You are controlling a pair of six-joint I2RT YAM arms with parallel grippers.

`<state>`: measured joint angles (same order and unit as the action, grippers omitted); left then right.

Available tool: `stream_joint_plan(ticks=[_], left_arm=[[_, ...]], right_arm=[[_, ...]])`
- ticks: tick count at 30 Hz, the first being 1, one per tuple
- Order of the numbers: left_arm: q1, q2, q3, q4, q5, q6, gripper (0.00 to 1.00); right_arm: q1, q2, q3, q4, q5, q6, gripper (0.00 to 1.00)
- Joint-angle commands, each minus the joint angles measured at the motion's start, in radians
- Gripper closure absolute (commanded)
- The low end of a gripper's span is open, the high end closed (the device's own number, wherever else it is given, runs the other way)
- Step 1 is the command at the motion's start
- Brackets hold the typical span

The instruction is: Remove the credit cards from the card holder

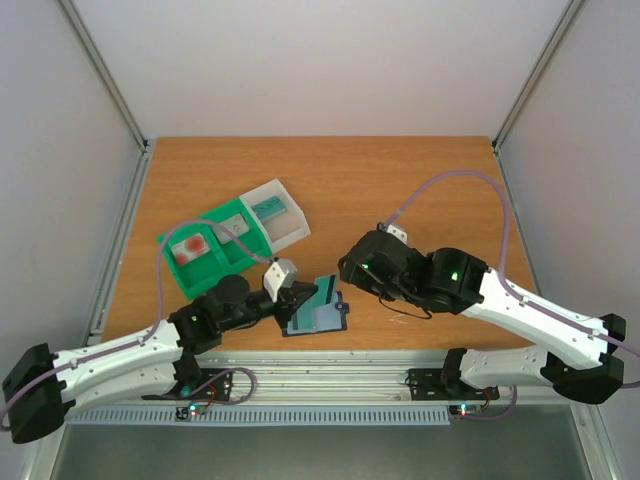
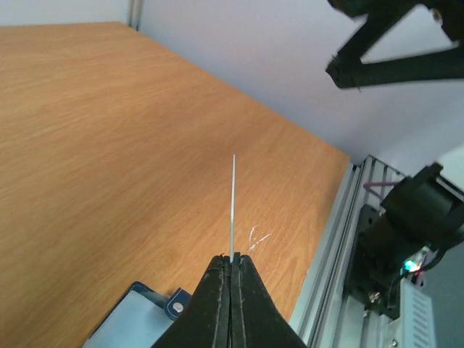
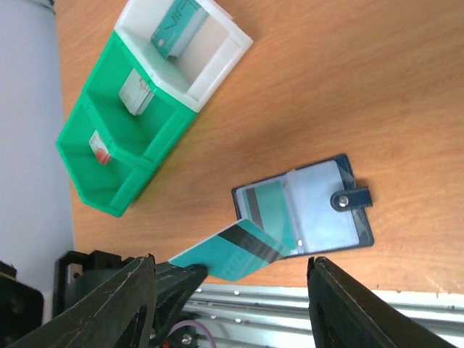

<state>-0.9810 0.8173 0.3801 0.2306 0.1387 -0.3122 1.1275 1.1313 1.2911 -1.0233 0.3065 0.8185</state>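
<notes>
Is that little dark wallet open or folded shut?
Open. The wallet lies spread flat on the table, both inner pockets facing up, a teal card in one.

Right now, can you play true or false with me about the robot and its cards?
1. The left gripper pinches a teal card. True.
2. The card holder lies open on the table. True.
3. The right gripper holds the card holder. False: its jaws are open and empty.
4. There is a card in the white compartment of the tray. True.
5. The tray is all red. False: it is green and white.
</notes>
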Motion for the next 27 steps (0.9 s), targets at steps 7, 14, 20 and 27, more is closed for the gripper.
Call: stream_joint_plan(ticks=[7,14,20,27], left_arm=[[-0.133,0.032,-0.044,0.217,-0.136,0.26,1.0],[-0.165,0.046,-0.054,0.249,-0.185,0.304,0.99],[-0.171,0.038,-0.079,0.301,-0.175,0.309,1.0],[-0.171,0.039,-0.087,0.308,-0.167,0.348,1.0]], right_arm=[[0.005,0.087,0.094,-0.119,-0.07,0.25,0.44],[0.003,0.092,0.047,-0.118,-0.069,0.35,0.45],[0.003,0.098,0.019,-0.085,-0.082,0.375,0.49],[0.003,0.133,0.012,-0.065,-0.111,0.402,0.5]])
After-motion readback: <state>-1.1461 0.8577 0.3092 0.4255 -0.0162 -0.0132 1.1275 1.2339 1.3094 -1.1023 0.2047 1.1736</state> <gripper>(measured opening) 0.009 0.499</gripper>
